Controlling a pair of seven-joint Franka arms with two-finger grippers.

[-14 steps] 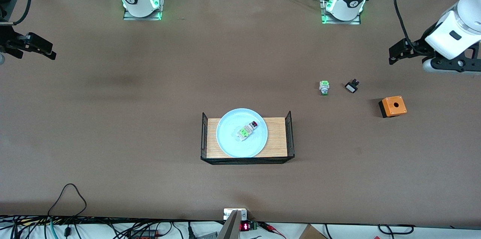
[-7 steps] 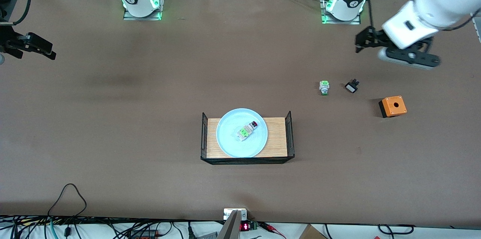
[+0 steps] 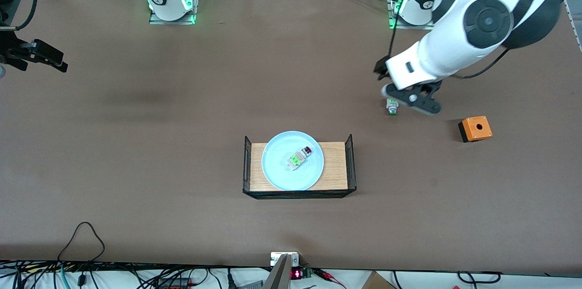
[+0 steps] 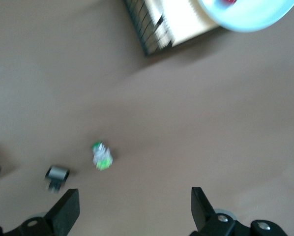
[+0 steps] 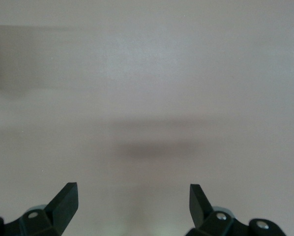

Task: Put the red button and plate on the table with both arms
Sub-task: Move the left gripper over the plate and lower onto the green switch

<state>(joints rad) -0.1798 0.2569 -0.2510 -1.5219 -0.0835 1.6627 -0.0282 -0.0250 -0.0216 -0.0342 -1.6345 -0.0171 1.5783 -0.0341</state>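
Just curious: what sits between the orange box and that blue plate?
In the front view, bare table and the rack's right end between the orange box and the plate.

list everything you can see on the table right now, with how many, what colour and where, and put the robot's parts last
plate: one, light blue, on the rack
red button: one, whitish with green block and red cap, lying in the plate
rack: one, wood top with black mesh ends, mid-table
green button: one, green cap, toward the left arm's end
black-and-white part: one, beside the green button
orange box: one, orange and black, nearer the front camera than the green button
table: one, brown
left gripper: open, over the green button
right gripper: open, waiting over bare table
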